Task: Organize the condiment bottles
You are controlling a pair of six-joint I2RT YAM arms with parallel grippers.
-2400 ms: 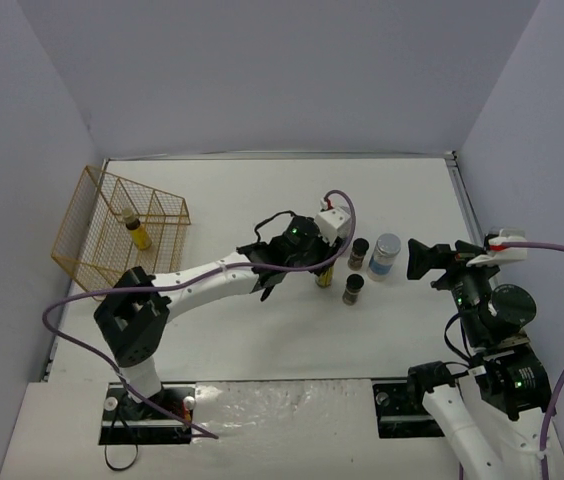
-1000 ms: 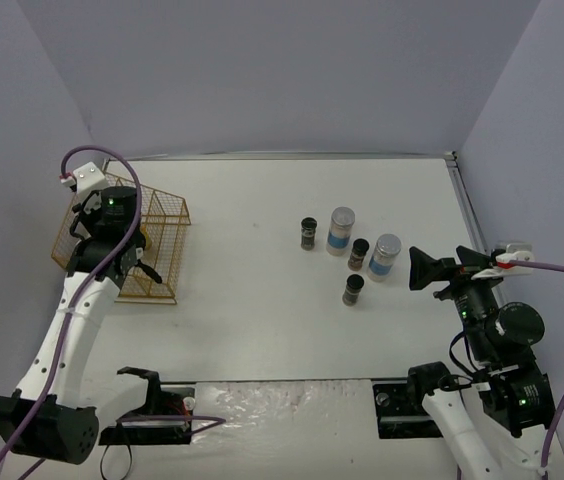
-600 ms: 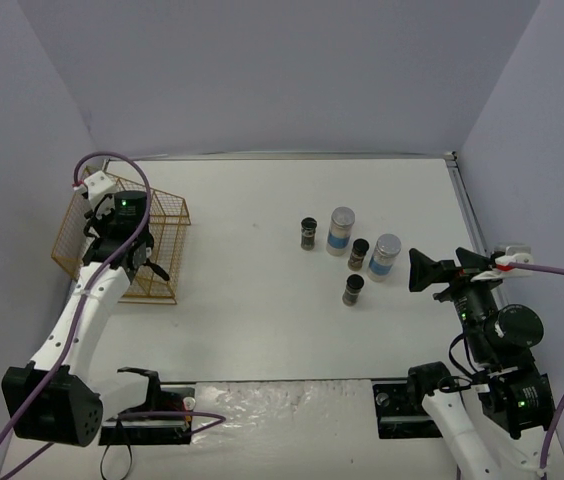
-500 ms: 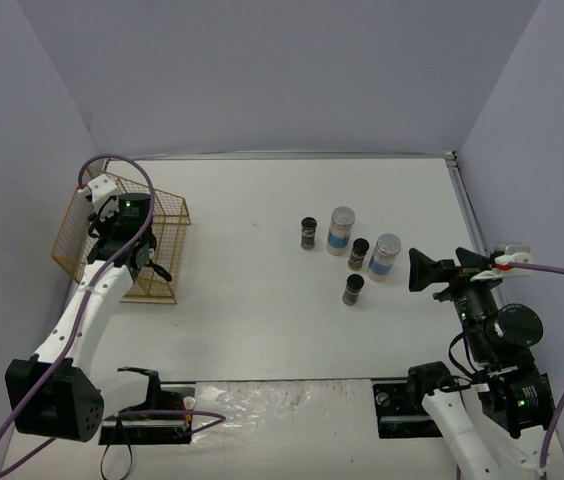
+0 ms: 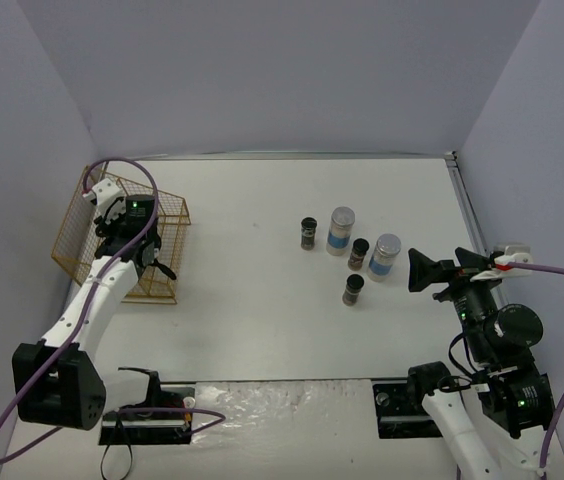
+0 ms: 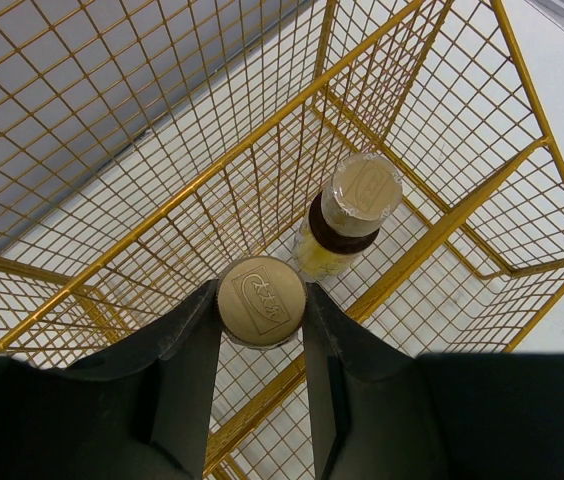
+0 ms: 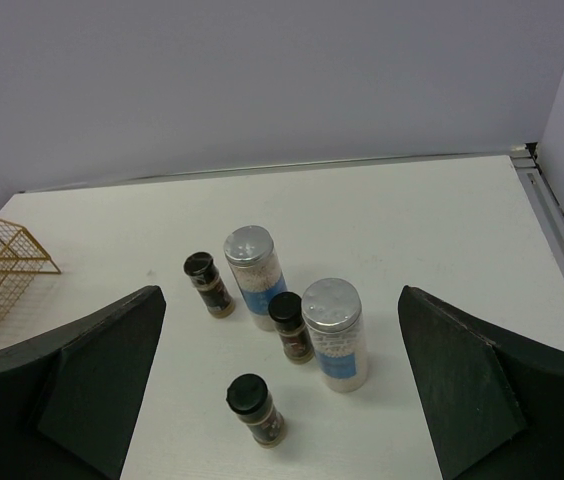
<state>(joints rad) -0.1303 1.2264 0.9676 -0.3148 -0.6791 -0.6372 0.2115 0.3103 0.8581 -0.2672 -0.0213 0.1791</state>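
Note:
My left gripper (image 6: pixel 261 340) is shut on the gold cap of a slim yellow bottle (image 6: pixel 261 302), held upright inside the gold wire rack (image 6: pixel 432 230). A second yellow bottle (image 6: pixel 347 215) stands just beyond it on the rack floor. In the top view the left gripper (image 5: pixel 145 255) is over the rack (image 5: pixel 82 250) and hides the held bottle. Two clear blue-labelled jars (image 7: pixel 254 277) (image 7: pixel 336 333) and three dark black-lidded jars (image 7: pixel 208 284) (image 7: pixel 290 326) (image 7: pixel 256 409) stand grouped mid-table. My right gripper (image 7: pixel 280 300) hangs open, short of them and to their right.
The rack sits at the table's far left by the left wall (image 5: pixel 32 200). A metal rail (image 5: pixel 467 215) runs along the table's right edge. The jar cluster (image 5: pixel 352 255) stands right of centre, with bare white tabletop (image 5: pixel 242 270) between it and the rack.
My left arm swung from the jar cluster to the rack with the yellow bottle, then eased slightly right over the rack. The right arm barely moved.

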